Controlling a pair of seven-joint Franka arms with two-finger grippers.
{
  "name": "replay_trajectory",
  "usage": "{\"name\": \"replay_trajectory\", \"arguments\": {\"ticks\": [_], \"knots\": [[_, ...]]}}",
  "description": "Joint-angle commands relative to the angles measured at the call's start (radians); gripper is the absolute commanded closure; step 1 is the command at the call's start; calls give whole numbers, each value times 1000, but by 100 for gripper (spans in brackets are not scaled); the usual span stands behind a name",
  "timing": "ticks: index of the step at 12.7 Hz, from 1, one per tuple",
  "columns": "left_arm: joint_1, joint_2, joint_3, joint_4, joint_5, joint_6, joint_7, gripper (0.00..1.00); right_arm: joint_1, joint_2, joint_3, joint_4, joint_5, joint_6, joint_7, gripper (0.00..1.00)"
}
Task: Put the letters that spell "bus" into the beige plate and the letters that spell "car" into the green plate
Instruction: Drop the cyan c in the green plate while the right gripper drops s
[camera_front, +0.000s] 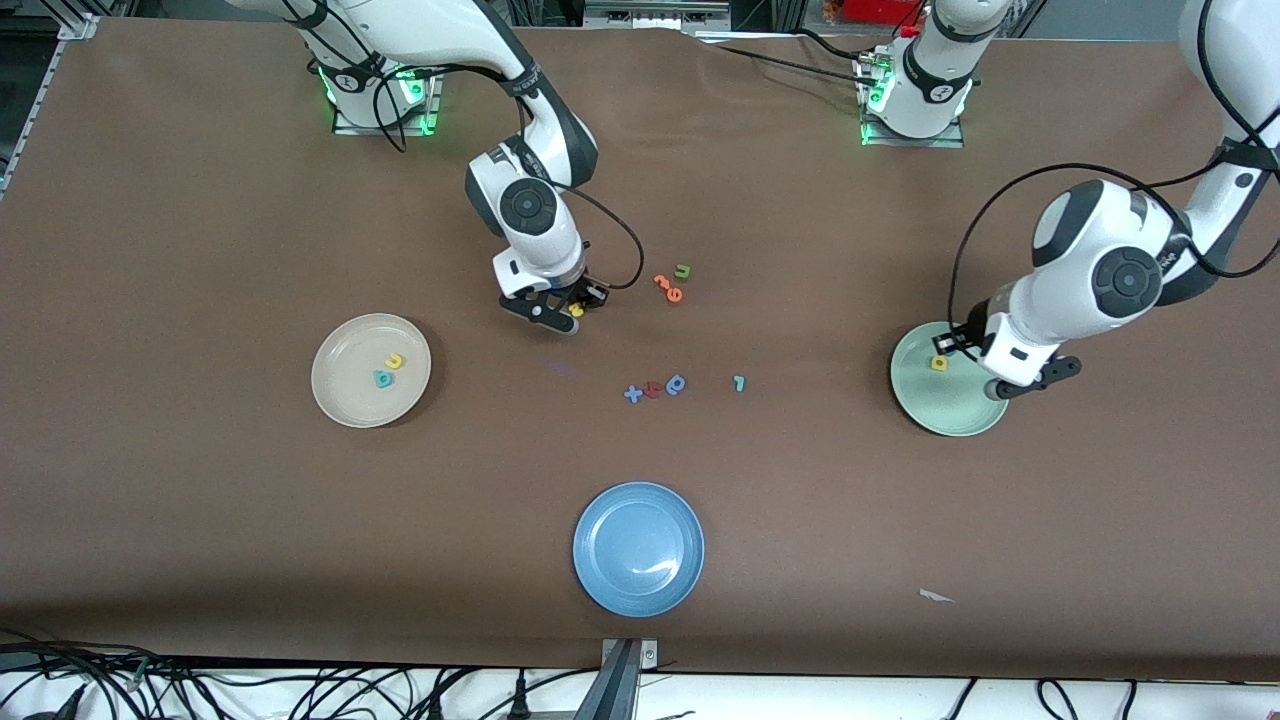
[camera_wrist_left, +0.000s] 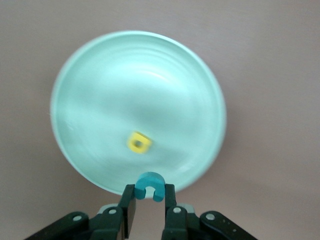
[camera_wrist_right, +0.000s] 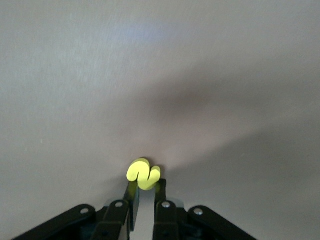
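Observation:
My right gripper (camera_wrist_right: 146, 187) is shut on the yellow "s" (camera_front: 576, 311), low over bare table between the beige plate (camera_front: 345, 395) and the orange letters. A yellow "u" (camera_front: 396, 361) and a teal "b" (camera_front: 382, 379) lie in the beige plate. My left gripper (camera_wrist_left: 150, 194) is shut on the teal "c" (camera_wrist_left: 150, 184) above the rim of the green plate (camera_front: 950, 405). A yellow "a" (camera_wrist_left: 139, 143) lies in that plate. The teal "r" (camera_front: 739, 382) lies on the table mid-way between the two plates.
Orange letters (camera_front: 667, 288) and a green "u" (camera_front: 683, 271) lie beside my right gripper. A blue "x" (camera_front: 633, 393), a red letter (camera_front: 652, 389) and a blue "a" (camera_front: 676, 384) sit in a row near the "r". A blue plate (camera_front: 638, 548) rests nearest the camera.

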Motion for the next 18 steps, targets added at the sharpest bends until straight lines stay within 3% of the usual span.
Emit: {"name": "replay_trajectory", "arguments": {"ticks": [1,3,5,9,10,11,12,13,14,16,18], "knots": [[-57,100,76,44,141,-10,-10,82,10,-73,-70,8,-13,-125,-85,91],[-97,148,92,96,170,-12,-62,78,10,-92,-99,15,-13,-167,-129,91],[-138,154,139,116,173,-12,-63,78,10,-125,-182,14,-13,-269,-246,91],[-275,192,237,227,157,-10,-112,76,4,-125,-414,2,-10,-391,-611,90],[-282,195,245,227,162,-10,-115,70,-2,-119,-448,0,-10,-414,-697,90],[-282,196,245,227,160,-10,-117,47,-6,-118,-490,2,-10,-434,-766,89],[-282,194,245,227,159,-10,-126,24,-11,-115,-518,2,-12,-446,-814,80],[-282,194,245,225,159,-10,-141,5,-23,-102,-526,3,-10,-448,-822,42],[-282,191,245,225,156,-13,-161,0,-26,-98,-526,3,-10,-449,-819,0],[-290,186,231,225,147,-15,-251,0,-28,-111,-531,34,-9,-519,-827,0],[-305,180,178,227,75,-15,-403,0,-28,-113,-538,158,-7,-625,-827,0]]}}
